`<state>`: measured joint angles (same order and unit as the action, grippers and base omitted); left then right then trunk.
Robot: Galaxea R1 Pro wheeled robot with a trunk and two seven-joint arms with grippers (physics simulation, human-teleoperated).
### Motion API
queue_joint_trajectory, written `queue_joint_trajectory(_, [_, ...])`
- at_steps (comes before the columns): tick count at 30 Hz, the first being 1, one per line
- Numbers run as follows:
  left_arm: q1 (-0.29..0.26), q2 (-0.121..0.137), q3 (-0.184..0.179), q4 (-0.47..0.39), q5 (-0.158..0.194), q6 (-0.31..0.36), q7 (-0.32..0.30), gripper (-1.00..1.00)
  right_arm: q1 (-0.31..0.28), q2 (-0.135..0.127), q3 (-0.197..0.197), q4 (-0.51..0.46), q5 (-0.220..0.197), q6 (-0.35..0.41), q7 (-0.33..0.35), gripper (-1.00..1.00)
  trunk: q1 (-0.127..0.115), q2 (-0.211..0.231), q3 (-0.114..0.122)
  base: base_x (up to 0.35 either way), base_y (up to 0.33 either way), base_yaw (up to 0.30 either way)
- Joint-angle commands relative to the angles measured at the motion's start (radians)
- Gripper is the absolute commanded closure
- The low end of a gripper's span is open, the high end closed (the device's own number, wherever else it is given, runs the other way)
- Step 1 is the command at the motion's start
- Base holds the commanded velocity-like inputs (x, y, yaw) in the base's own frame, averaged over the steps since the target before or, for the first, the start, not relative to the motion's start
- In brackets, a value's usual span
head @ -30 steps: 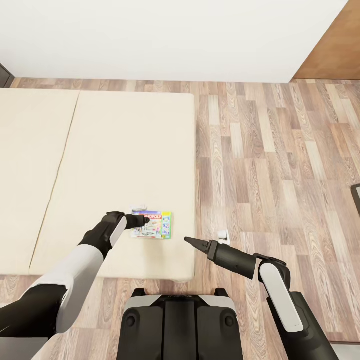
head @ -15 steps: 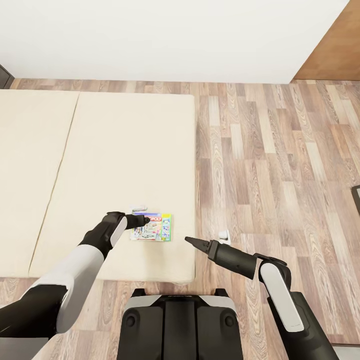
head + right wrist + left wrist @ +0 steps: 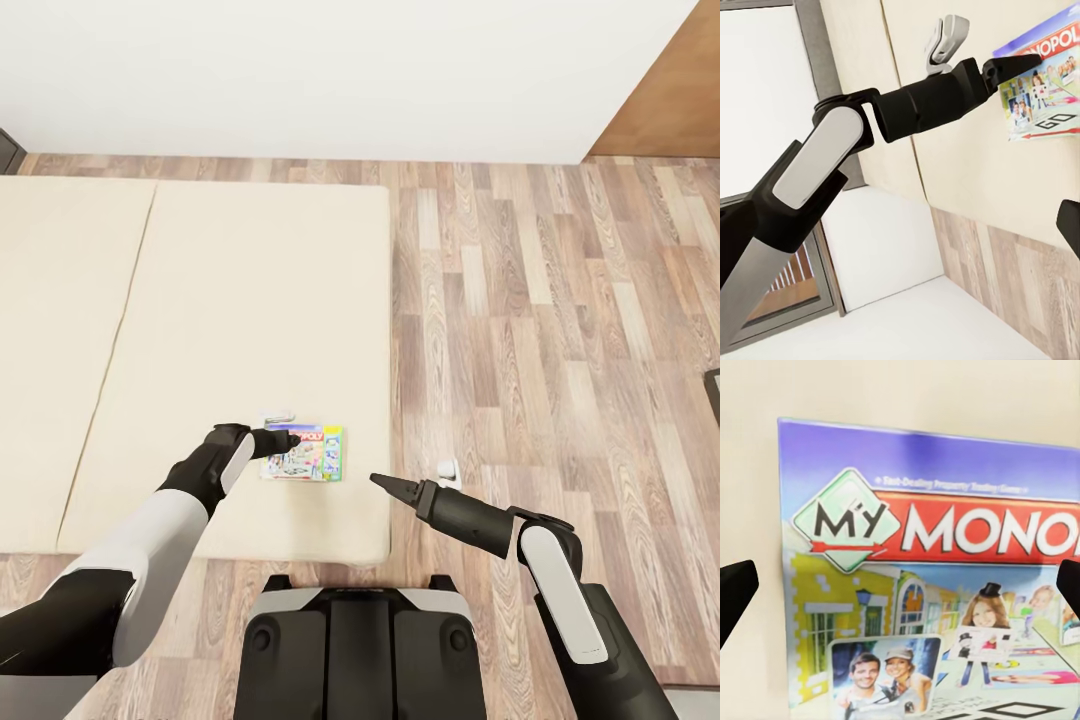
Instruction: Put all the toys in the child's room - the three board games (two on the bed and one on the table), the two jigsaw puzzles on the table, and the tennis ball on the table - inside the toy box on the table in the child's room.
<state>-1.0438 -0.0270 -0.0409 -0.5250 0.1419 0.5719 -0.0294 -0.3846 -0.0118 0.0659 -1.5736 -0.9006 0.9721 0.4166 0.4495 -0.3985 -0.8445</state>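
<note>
A board game (image 3: 308, 452) with a blue "My Monopoly" cover lies flat on the beige bed (image 3: 220, 300), near its front right corner. My left gripper (image 3: 291, 440) hangs open just above the game's left part. In the left wrist view the cover (image 3: 930, 577) is very close, and the left gripper (image 3: 900, 585) has one dark fingertip at each side of it. My right gripper (image 3: 380, 483) is held open and empty above the floor, just off the bed's right edge. Its view looks across at the left arm and the game (image 3: 1046, 90). One of its fingertips (image 3: 1070, 225) shows at the picture's edge.
A small white-grey object (image 3: 278, 414) lies on the mattress just beyond the game. Another small white object (image 3: 447, 468) is on the wood-plank floor (image 3: 560, 330) beside the right gripper. A white wall (image 3: 330, 70) runs behind the bed. My base (image 3: 360, 650) stands at the bed's front edge.
</note>
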Motion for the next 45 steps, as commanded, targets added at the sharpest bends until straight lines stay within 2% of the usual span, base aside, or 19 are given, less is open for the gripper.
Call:
queue_joint_trajectory(1, [0.0, 0.001, -0.004, -0.001, 0.01, 0.005, 0.003, -1.0, 0.0, 0.0, 0.0, 0.0, 0.006, 0.002, 0.007, -1.0, 0.001, -0.002, -0.002, 0.0, 0.0, 0.0])
queue_joint_trajectory(24, [0.001, 0.0, -0.005, -0.001, 0.01, 0.005, 0.003, -1.0, 0.0, 0.0, 0.0, 0.0, 0.006, 0.002, 0.007, -1.0, 0.001, -0.002, -0.006, 0.0, -0.003, 0.0])
queue_joint_trajectory(34, [0.001, -0.001, -0.005, -0.001, 0.01, 0.004, 0.003, -1.0, 0.0, 0.0, 0.0, 0.0, 0.006, 0.002, 0.007, -1.0, 0.001, -0.002, -0.008, 0.0, -0.181, 0.0])
queue_joint_trajectory(45, [0.001, -0.001, -0.005, -0.001, 0.011, -0.007, 0.003, -1.0, 0.0, 0.0, 0.0, 0.0, 0.006, 0.002, 0.007, -1.0, 0.001, -0.002, -0.008, 0.0, -0.038, 0.0])
